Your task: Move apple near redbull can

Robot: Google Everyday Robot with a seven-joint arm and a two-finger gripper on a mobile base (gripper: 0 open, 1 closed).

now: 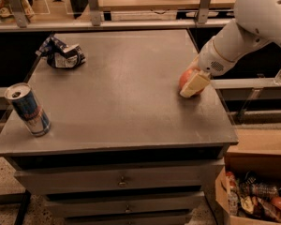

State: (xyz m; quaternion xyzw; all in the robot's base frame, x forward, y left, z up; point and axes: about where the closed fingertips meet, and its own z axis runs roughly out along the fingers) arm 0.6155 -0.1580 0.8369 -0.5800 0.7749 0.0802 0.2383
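The red-orange apple (184,78) lies on the grey table (126,102) near its right edge. My gripper (191,85), cream-coloured at the end of the white arm (239,36), reaches in from the upper right and sits right at the apple, covering its right and front side. The blue-and-silver redbull can (28,109) stands upright at the front left of the table, far from the apple.
A crumpled blue-and-white foil bag (62,54) lies at the back left of the table. A cardboard box (255,198) with packets stands on the floor at the lower right. A shelf with metal posts (131,8) runs behind the table.
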